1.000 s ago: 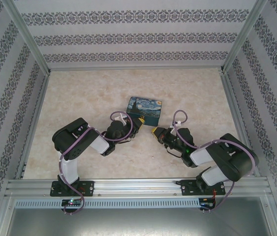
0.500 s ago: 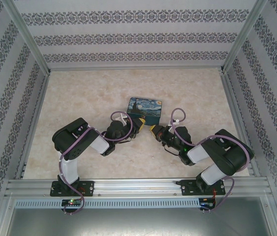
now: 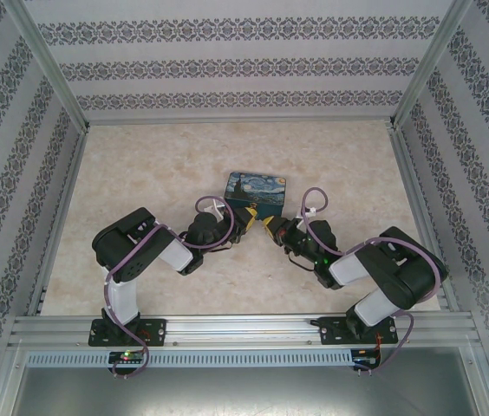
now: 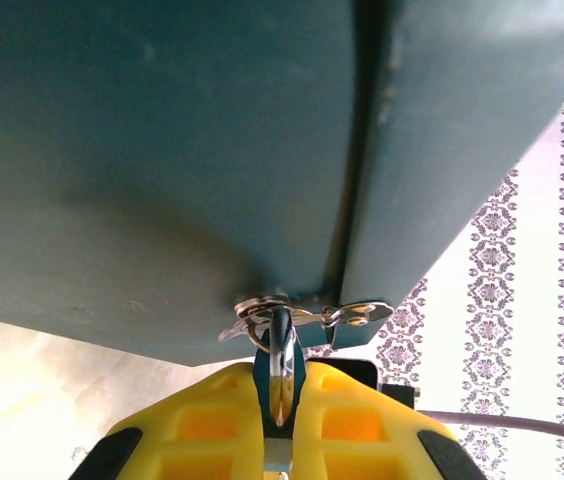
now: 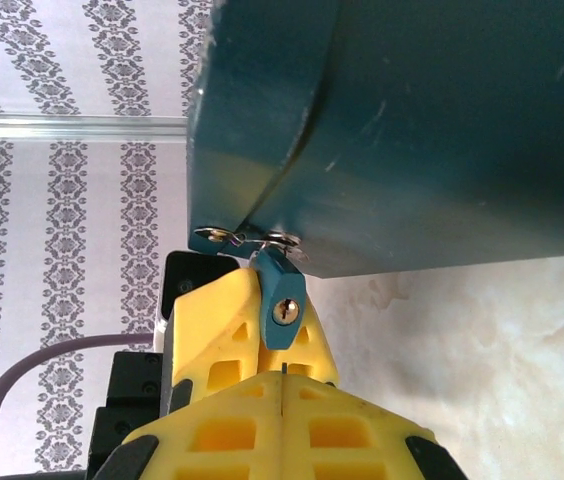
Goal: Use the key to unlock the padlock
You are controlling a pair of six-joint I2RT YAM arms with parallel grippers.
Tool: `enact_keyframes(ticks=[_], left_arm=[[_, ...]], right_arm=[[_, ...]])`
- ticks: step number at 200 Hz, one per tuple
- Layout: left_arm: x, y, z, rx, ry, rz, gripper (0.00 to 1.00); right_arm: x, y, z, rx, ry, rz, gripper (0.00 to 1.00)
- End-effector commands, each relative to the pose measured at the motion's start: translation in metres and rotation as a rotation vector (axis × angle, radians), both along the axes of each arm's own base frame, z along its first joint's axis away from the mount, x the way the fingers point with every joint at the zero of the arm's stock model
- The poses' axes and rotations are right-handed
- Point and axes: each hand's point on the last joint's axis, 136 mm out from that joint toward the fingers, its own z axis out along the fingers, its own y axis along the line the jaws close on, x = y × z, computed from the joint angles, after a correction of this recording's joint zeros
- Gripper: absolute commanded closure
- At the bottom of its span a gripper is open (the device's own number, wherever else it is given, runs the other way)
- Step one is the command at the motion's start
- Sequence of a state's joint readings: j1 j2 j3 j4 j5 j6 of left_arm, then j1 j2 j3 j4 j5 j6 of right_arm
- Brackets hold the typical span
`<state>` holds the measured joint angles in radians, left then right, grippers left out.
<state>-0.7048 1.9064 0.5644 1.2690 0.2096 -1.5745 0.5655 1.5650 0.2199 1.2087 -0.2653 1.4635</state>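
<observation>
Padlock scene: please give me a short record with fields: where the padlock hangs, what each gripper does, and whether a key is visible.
padlock: teal, hanging by its shackle from the hasp of the painted box
keyhole: faces the right wrist camera
left gripper: shut on padlock
right gripper: shut, tips close to the keyhole end
key: cannot be made out between the fingers

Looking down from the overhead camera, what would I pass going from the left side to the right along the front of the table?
Left arm → left hand → right hand → right arm. The painted box lies just beyond both hands and spans them, so it has no clear place in the order.
</observation>
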Motion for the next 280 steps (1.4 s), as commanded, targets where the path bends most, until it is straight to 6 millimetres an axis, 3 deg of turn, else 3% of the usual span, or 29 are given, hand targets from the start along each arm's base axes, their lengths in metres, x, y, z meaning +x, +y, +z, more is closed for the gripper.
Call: enact_keyframes(ticks=[1,280], left_arm=[[-0.002,-0.002,0.029,-0.074,-0.072,-0.011,1.0],[-0.005,-0.015,0.032,-0.091,-0.073,-0.033,1.0]], right_arm=[[0.008,0.002,0.01,0.018,-0.037,-0.018,1.0],[0.024,0.001,0.012,0.037,-0.028,-0.026,1.0]])
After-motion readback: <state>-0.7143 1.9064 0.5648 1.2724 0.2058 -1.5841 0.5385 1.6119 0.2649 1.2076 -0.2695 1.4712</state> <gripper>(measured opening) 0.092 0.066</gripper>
